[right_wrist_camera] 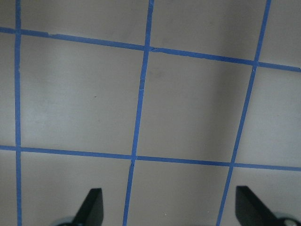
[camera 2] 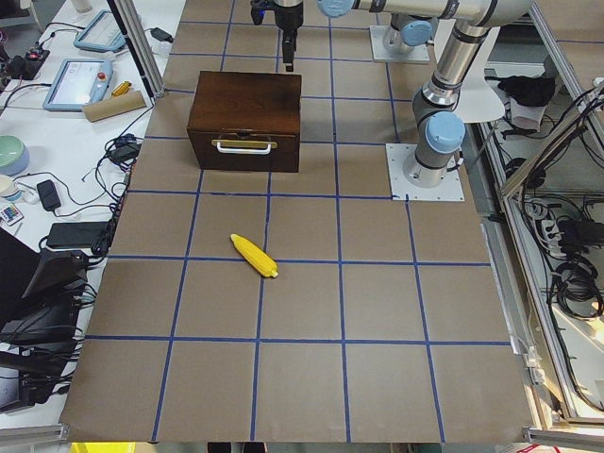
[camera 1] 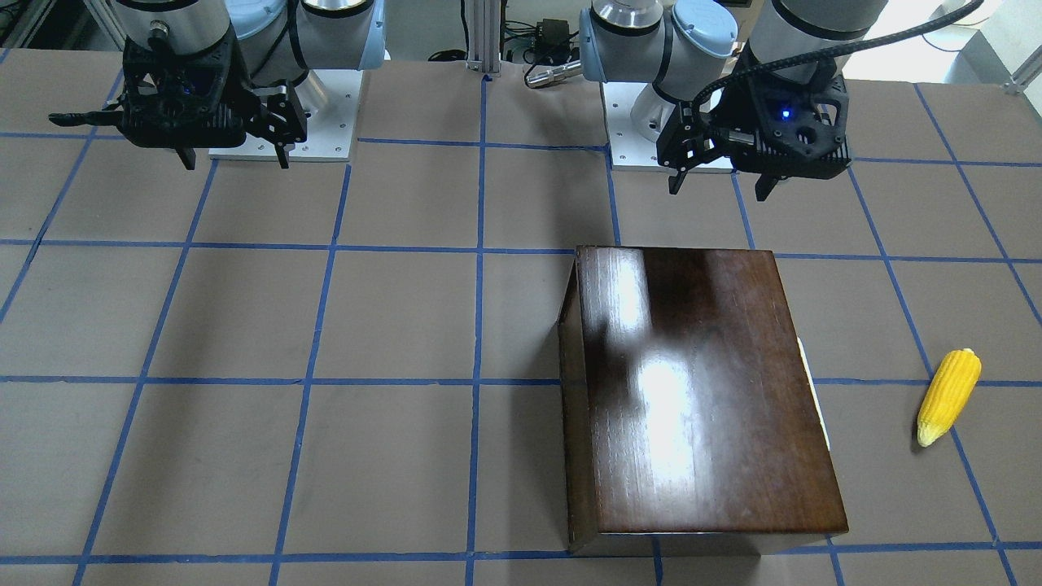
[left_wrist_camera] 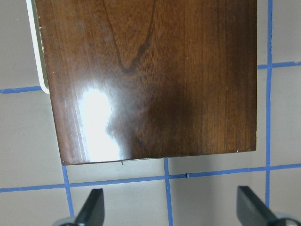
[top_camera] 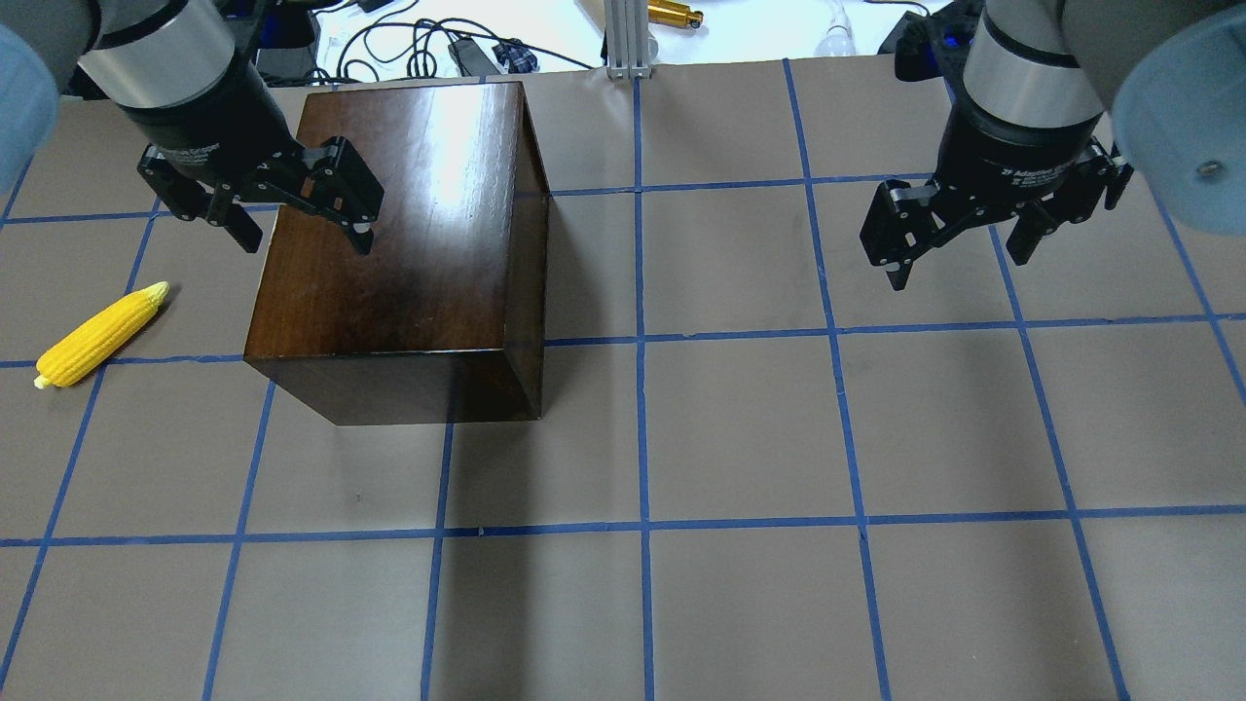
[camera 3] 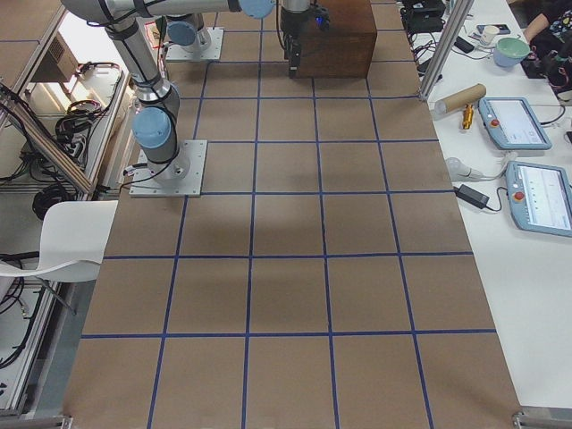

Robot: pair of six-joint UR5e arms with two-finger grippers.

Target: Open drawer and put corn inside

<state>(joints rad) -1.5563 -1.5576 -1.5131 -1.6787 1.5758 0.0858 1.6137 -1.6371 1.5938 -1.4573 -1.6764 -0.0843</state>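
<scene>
The dark-brown wooden box (top_camera: 409,224) stands on the table's left half, but on the right half in the front view (camera 1: 700,391). Its drawer (camera 2: 243,149) is shut; the front panel with a pale bar handle faces the robot's left. The yellow corn (top_camera: 97,334) lies flat on the table left of the box, apart from it, but right of the box in the front view (camera 1: 948,396). My left gripper (top_camera: 307,239) hangs open and empty above the box's near left edge. My right gripper (top_camera: 959,268) hangs open and empty over bare table at the right.
The table is brown with a blue tape grid. An aluminium post (top_camera: 623,39) and cables (top_camera: 438,44) stand past the far edge. Side benches hold tablets (camera 2: 85,80) and small devices. The arm bases (camera 1: 285,114) are bolted at the robot's side.
</scene>
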